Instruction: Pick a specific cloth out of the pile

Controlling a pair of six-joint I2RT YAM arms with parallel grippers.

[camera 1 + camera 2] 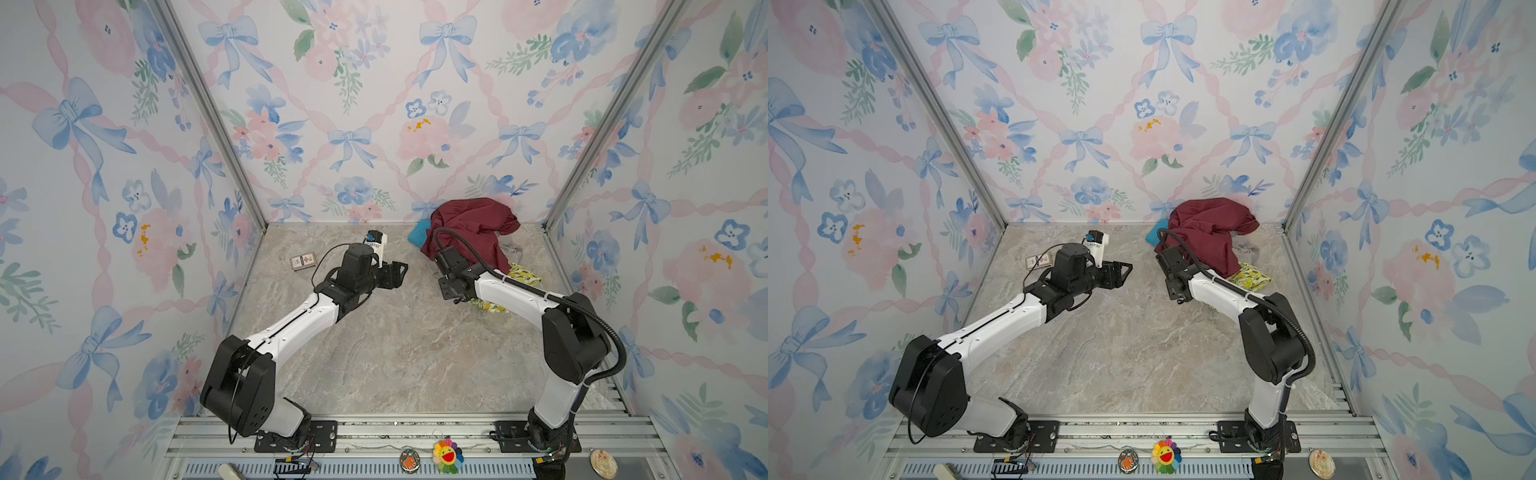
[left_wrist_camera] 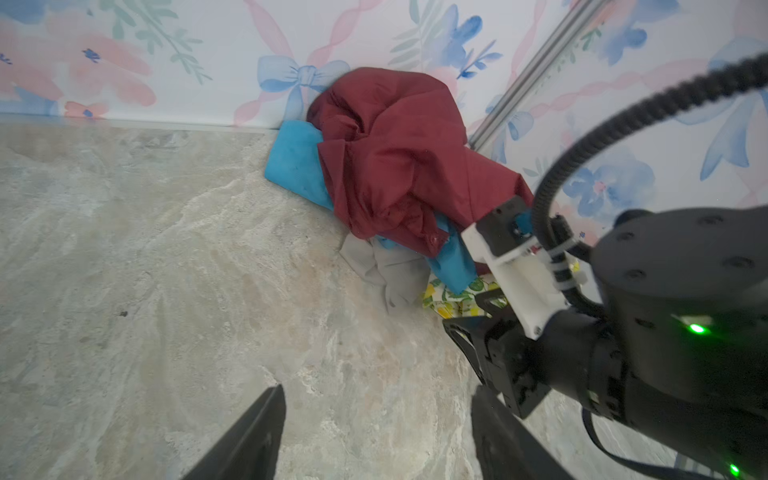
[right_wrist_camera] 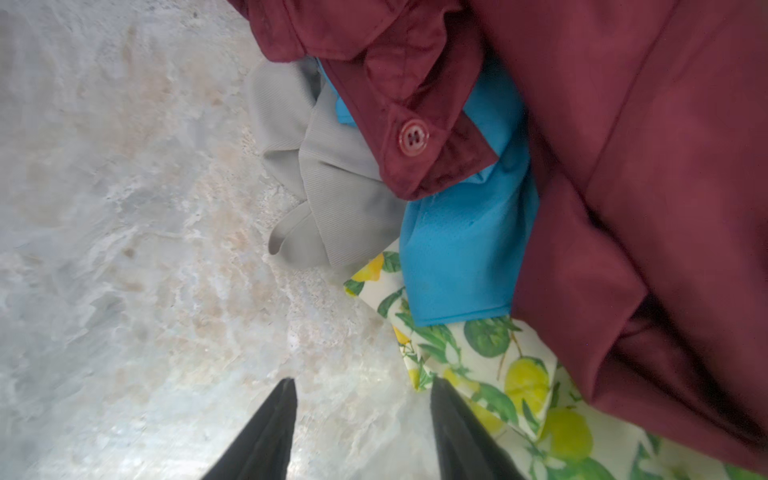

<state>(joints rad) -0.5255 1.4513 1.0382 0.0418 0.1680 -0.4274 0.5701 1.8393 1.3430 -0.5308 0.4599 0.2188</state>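
Right, on the table (image 1: 395, 353) the pile (image 1: 469, 232) sits jammed in the far corner, dead ahead of my right tool (image 3: 362, 384). The maroon cloth (image 3: 623, 166) drapes over the lot, so the cloth (image 3: 461, 257) shows only a blue tongue beneath it, just beyond my tips, lying over the lemon-print cloth (image 3: 519, 374). Right tool is part-way wide and empty. Left tool (image 2: 377, 392) is wide, empty, well off. No label readable, just a maroon button (image 3: 413, 138).

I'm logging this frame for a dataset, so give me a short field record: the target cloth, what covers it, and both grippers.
cloth: blue, mostly under the maroon cloth
under it: lemon cloth
beside it: grey cloth
pile: far side of table, right of middle
left gripper: jaws apart, empty, over bare table
right gripper: jaws apart, empty, at pile's edge
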